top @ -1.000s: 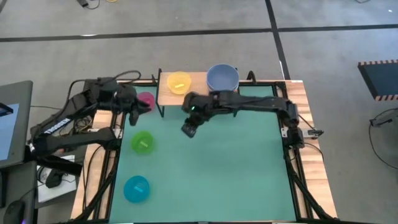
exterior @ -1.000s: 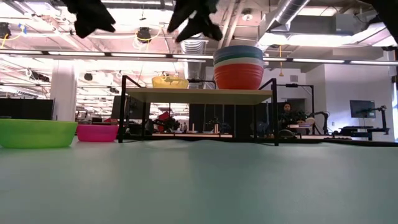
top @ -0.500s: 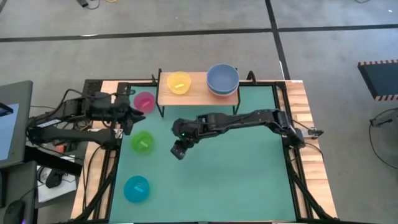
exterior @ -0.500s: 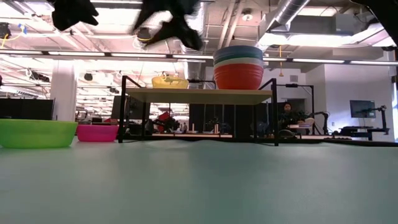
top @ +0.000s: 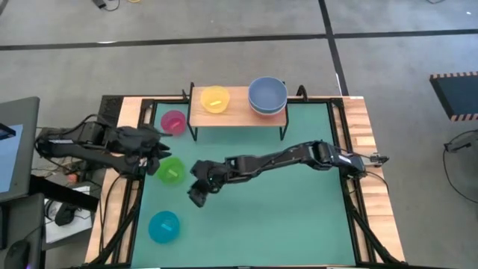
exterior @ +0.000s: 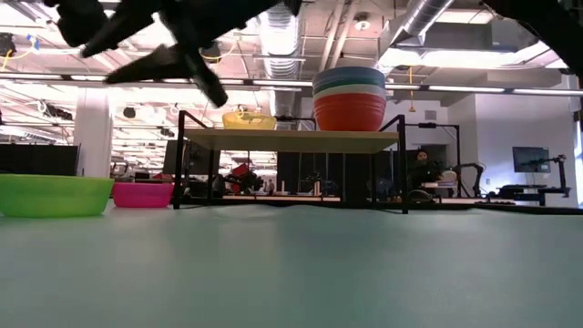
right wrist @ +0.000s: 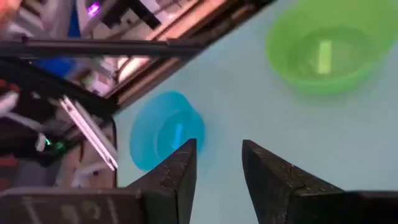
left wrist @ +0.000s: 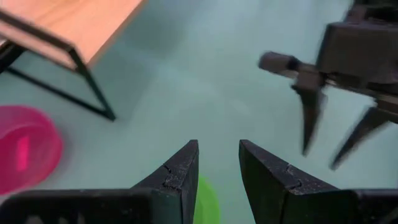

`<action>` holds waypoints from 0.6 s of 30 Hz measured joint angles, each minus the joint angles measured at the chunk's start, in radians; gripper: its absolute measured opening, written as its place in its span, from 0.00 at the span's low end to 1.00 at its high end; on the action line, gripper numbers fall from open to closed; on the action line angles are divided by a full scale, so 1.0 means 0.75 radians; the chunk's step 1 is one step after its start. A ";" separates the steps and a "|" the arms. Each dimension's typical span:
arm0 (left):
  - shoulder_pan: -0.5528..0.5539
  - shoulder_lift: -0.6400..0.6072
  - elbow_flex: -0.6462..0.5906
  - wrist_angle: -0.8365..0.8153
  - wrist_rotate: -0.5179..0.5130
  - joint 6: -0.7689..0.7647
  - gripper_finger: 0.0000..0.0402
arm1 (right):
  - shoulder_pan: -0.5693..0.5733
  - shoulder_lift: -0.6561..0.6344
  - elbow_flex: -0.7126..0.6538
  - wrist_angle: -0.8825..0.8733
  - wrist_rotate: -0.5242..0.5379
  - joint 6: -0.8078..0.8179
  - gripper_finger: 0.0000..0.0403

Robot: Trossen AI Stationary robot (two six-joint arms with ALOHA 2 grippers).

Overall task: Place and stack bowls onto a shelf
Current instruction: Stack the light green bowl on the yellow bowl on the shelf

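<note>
The light-wood shelf point(top: 237, 108) stands at the mat's far edge. On it are a yellow bowl point(top: 215, 99) and a stack of bowls with a pale blue one on top point(top: 267, 96) and a red one at the bottom point(exterior: 349, 111). A pink bowl point(top: 173, 122), a green bowl point(top: 170, 170) and a cyan bowl point(top: 163, 226) rest on the mat at the left. My left gripper point(top: 158, 153) is open and empty, raised high above the green bowl's far-left rim. My right gripper point(top: 196, 197) is open and empty, raised over the mat between the green and cyan bowls.
The green mat point(top: 284, 209) stretches to the right of the bowls. The shelf's thin black legs point(left wrist: 93, 87) stand near the pink bowl point(left wrist: 25, 152). The two grippers are close together near the green bowl point(right wrist: 326, 46). The table's left frame rail point(top: 127, 202) runs beside the bowls.
My right gripper has swung from beside the shelf toward the table's near left, ending between the green and cyan bowls. My left gripper has drawn back from beside the pink bowl toward the near edge, to the green bowl. No bowl has moved.
</note>
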 joint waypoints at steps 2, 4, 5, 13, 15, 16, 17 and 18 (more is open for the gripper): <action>-0.046 0.000 0.000 -0.048 -0.058 -0.040 0.25 | 0.002 0.006 -0.006 -0.027 0.004 0.099 0.36; -0.088 0.001 0.000 -0.082 -0.105 -0.093 0.25 | 0.000 0.039 -0.002 0.006 0.005 0.212 0.33; -0.110 0.001 0.000 -0.097 -0.119 -0.119 0.25 | -0.001 0.057 0.001 0.013 0.005 0.242 0.31; -0.260 -0.052 -0.199 -0.089 -0.139 -0.371 0.25 | -0.001 0.142 -0.007 -0.006 0.045 0.312 0.30; -0.296 -0.071 -0.275 -0.085 -0.111 -0.455 0.25 | -0.003 0.173 0.001 0.049 0.049 0.339 0.31; -0.315 -0.080 -0.312 -0.079 -0.089 -0.499 0.25 | -0.004 0.173 0.000 0.046 0.049 0.350 0.32; -0.335 -0.087 -0.345 -0.073 -0.073 -0.537 0.25 | -0.003 0.173 -0.005 0.027 0.047 0.354 0.33; -0.355 -0.088 -0.378 -0.061 -0.055 -0.569 0.25 | -0.001 0.176 -0.007 0.030 0.047 0.356 0.34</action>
